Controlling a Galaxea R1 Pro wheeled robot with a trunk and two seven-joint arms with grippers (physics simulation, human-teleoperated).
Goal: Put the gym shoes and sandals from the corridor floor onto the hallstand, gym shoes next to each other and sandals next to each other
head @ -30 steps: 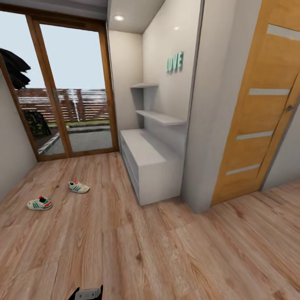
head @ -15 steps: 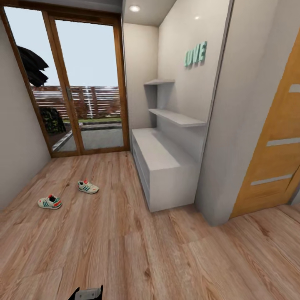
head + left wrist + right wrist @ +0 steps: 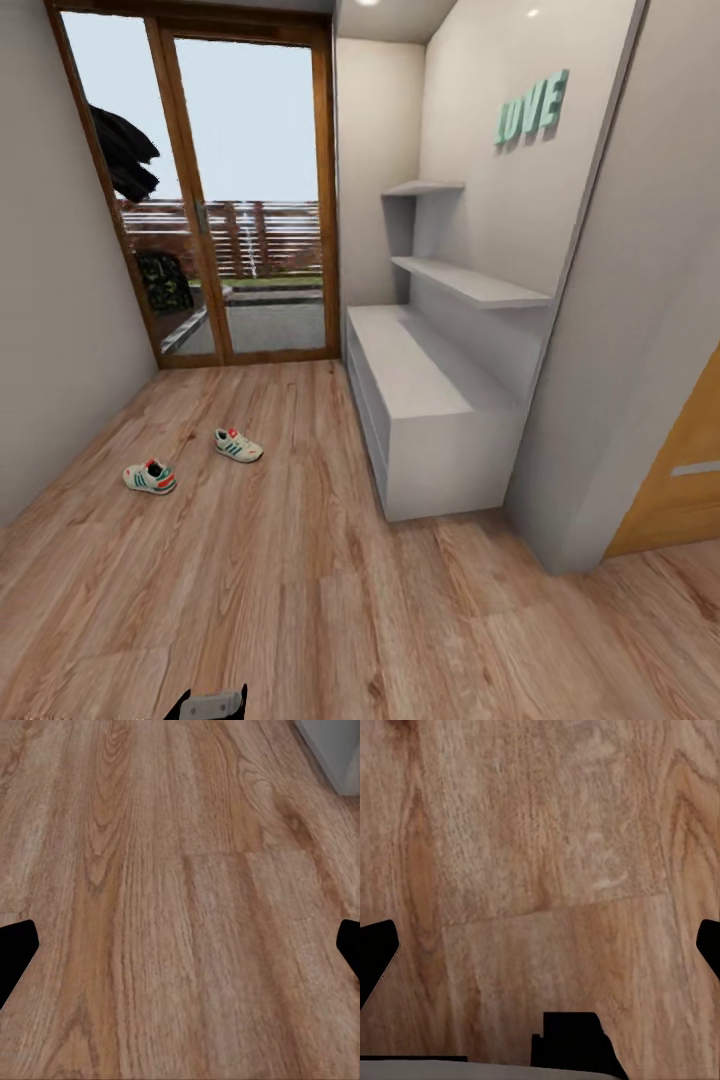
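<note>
A corridor of light brown plank floor [image 3: 300,590] runs from the camera to a wood-framed glass door [image 3: 250,200] at 12 o'clock, with a plain wall [image 3: 60,330] closing the 9 o'clock side. The low grey shoe rack [image 3: 430,400] stands along the wall at 2 o'clock, its flat top bare, two stepped shelves [image 3: 470,282] above it and green letters [image 3: 532,108] on the wall higher up. A grey pillar [image 3: 610,380] juts out at the rack's near end, and a slice of orange wooden door [image 3: 680,480] shows at 3 o'clock.

Open floor spreads wide between the rack's front edge and the left wall, and all the way in front of the camera.

The two gym shoes lie on the floor at 10 o'clock, well apart from the rack: the nearer shoe [image 3: 150,477] closer to the left wall, the farther shoe [image 3: 239,445] near it but not touching, towards the door.

Since a second ago the whole view has swung left on the spot: the rack and door sit further right, the orange door has nearly left the picture, and the shoes keep their places on the floor.

The left pincer [image 3: 180,945] hangs spread wide over bare planks, a grey corner [image 3: 334,750] at the edge of its view. The right pincer [image 3: 540,945] is likewise spread wide above the floor.
</note>
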